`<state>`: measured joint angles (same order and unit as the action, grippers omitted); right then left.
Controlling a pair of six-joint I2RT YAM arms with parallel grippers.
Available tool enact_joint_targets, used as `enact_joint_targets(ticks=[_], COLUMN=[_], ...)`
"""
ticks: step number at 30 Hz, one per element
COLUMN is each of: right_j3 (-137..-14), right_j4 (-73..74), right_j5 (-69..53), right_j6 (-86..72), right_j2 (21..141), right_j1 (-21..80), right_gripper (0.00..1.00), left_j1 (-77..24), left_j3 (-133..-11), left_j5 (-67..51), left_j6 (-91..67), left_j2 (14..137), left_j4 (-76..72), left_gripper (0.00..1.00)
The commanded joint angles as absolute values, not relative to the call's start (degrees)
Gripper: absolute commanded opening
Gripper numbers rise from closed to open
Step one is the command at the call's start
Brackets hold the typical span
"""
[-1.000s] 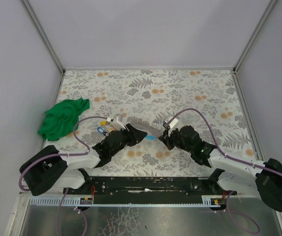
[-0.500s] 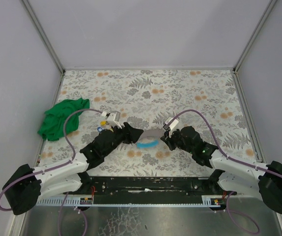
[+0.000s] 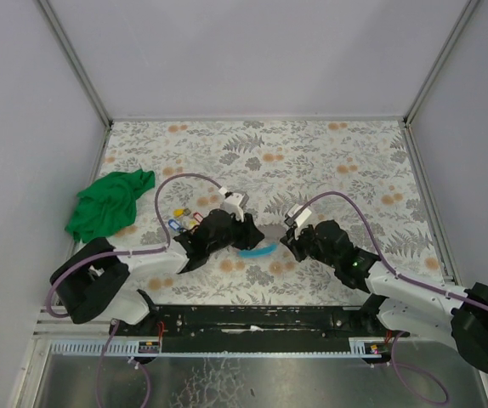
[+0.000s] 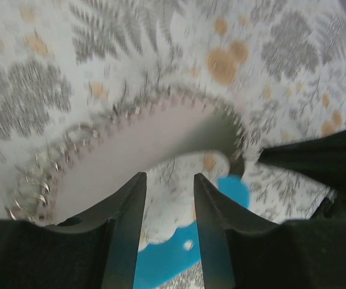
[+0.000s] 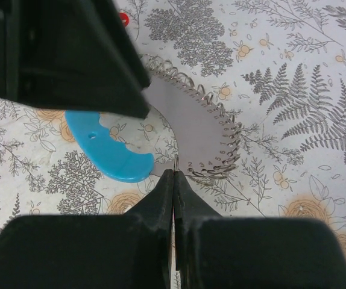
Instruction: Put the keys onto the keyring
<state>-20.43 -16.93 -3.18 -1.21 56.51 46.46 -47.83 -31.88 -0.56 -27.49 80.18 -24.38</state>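
- The right hand (image 5: 173, 174) has its two fingers pressed flat together with no gap; the tips meet the near inner edge of the keyring (image 5: 191, 126), and a thin bit of wire stands right at the seam between them; it grips the ring there
- The left hand (image 4: 167, 180) has its fingers (image 4: 125, 223) parted by a narrow gap; through the gap only the patterned surface and part of the blue arc show, and nothing sits between the fingers; the tips reach to the inner edge of the grey band, but contact cannot be told
- The keyring (image 3: 252, 252) is held up off the surface (image 3: 312, 161) by the right hand, between the two hands, in the near middle of the top view; it shows as a curved grey band edged with small wire loops, with a light-blue arc (image 5: 110, 153) on its near side; the blue arc has a small hole and a scalloped edge
- In the top view the left hand (image 3: 244, 231) comes at the ring from the left and the right hand (image 3: 286, 240) from the right; both sit low over the surface
- The keys (image 3: 184, 221) lie in a small cluster on the surface just left of the left hand, apart from the ring; yellow, red and blue tags show; a red tag (image 5: 123, 18) peeks past the left hand in the right wrist view
- A crumpled green cloth (image 3: 108, 206) lies at the left edge of the surface, well apart from the ring
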Motion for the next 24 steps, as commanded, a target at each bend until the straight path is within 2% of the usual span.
enact_joint_targets(ticks=[1,6,14,19,24], right_j3=[-20.91,-21.26,-21.56,-22.82,-25.50], right_j4=[-19.65,-20.37,-20.89,-20.41,-19.60], right_j5=[-0.46,0.03,-3.41,-8.90,-13.65], right_j6=[-0.06,0.45,1.98,4.38,7.57], right_j2=[54.49,54.77,56.69,57.48,60.16], right_j1=[46.71,46.76,46.76,46.76,46.76], right_gripper=[0.00,0.00,0.00,0.00,0.00], left_j1=[-47.58,-49.84,-53.07,-52.24,-47.13], left_j3=[-25.63,-19.98,-13.18,-12.68,-16.04], left_j5=[-6.55,-6.71,-5.25,-2.69,-7.85], left_j6=[-34.50,-42.08,-44.14,-35.48,-22.99], left_j2=[82.11,82.46,80.47,71.39,63.09], left_j4=[-35.77,-46.56,-59.44,-51.34,-40.72], left_gripper=[0.35,0.33,0.33,0.35,0.36])
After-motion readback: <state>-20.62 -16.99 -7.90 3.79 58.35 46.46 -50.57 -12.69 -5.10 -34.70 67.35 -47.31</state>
